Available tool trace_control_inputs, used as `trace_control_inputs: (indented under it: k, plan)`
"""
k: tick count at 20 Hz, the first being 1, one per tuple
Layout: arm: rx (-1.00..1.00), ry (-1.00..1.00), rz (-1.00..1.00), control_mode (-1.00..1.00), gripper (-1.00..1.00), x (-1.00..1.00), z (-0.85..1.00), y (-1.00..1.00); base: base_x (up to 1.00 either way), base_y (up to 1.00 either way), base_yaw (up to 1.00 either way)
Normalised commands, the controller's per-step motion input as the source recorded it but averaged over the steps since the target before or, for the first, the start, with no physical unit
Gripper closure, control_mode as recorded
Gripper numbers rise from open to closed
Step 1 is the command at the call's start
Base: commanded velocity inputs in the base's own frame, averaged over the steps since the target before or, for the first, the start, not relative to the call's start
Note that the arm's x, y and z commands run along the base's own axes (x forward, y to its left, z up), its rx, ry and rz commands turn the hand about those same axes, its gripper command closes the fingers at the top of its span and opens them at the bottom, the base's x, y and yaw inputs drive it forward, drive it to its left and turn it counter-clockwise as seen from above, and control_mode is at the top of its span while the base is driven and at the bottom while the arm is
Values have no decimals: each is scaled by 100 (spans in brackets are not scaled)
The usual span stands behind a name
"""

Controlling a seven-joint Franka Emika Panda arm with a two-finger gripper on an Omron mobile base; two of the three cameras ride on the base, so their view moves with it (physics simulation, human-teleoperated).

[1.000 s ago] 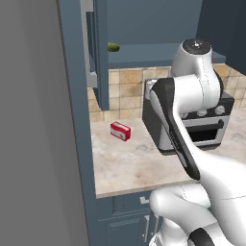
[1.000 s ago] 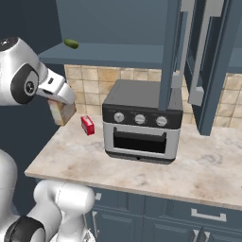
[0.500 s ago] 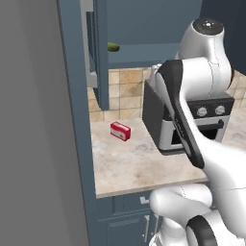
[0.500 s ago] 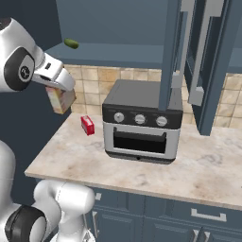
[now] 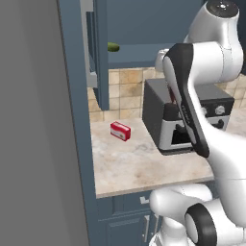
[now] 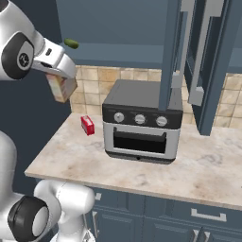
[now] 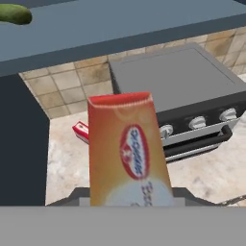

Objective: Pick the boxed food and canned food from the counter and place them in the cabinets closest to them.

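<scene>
One carton (image 7: 129, 153), the boxed food, hangs in the air well above the counter (image 6: 142, 175), gripped by the gripper (image 6: 60, 78) closed on it. In the right base view the carton (image 6: 61, 88) sits just under the white hand, tilted, in front of the tiled wall and to the left of the toaster oven (image 6: 142, 125). Below it a small red box (image 6: 87, 125) lies on the counter beside the oven. Above, a green pickle (image 6: 72, 43) rests on the open cabinet's (image 5: 98, 53) blue shelf (image 7: 120, 29). To the right, more cabinet doors (image 6: 208, 66) stand open.
</scene>
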Motion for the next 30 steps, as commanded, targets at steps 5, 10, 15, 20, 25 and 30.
trace_control_inputs:
  k: [5, 10, 15, 20, 25, 30]
  plan:
    - [0, -5, 1, -100, 100, 0, 34, -13, 0, 0, 0]
    - [0, -7, 1, -100, 100, 0, 38, -14, 0, 0, 0]
    - [0, -9, 2, -100, 100, 0, 39, -12, 0, 0, 0]
    - [0, -9, 3, -100, 100, 1, 32, -11, 0, 0, 0]
    - [0, -5, 4, -100, 100, 10, 20, -11, 0, 0, 0]
    - [0, -2, 4, -100, 100, 22, 6, -10, 0, 0, 0]
